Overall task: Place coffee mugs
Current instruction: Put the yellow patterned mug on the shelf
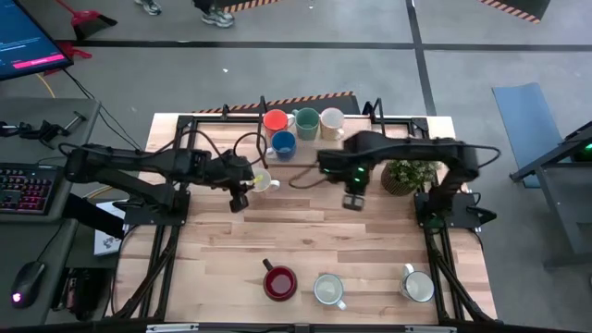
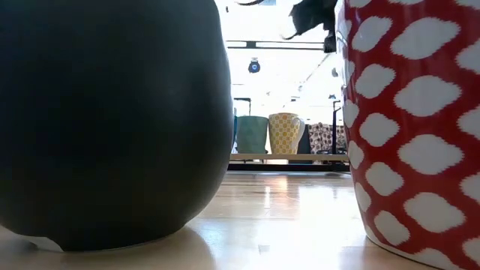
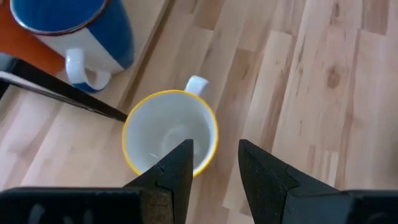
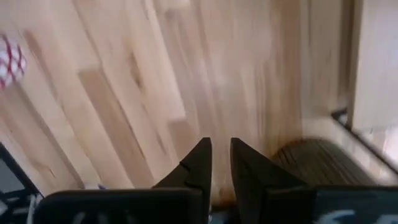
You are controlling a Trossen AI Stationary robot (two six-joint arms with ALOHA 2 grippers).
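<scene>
I count eight mugs on the table (image 1: pixel 213 268), and none stands right by the potted plant (image 1: pixel 408 174). Four cluster away from it toward the far edge: an orange mug (image 1: pixel 275 120), a teal-green mug (image 1: pixel 307 121), a cream mug (image 1: pixel 332 121) and a blue mug (image 1: pixel 283 143). A yellow-rimmed white mug (image 3: pixel 169 132) sits in front of those. Along the near edge stand a dark red mug (image 1: pixel 279 282) and two pale mugs (image 1: pixel 328 289). My left gripper (image 3: pixel 214 163) hangs over the yellow-rimmed mug's rim, fingers partly apart and holding nothing. My right gripper (image 4: pixel 221 163), just beside the plant, has fingers nearly together and empty. I can read no writing.
</scene>
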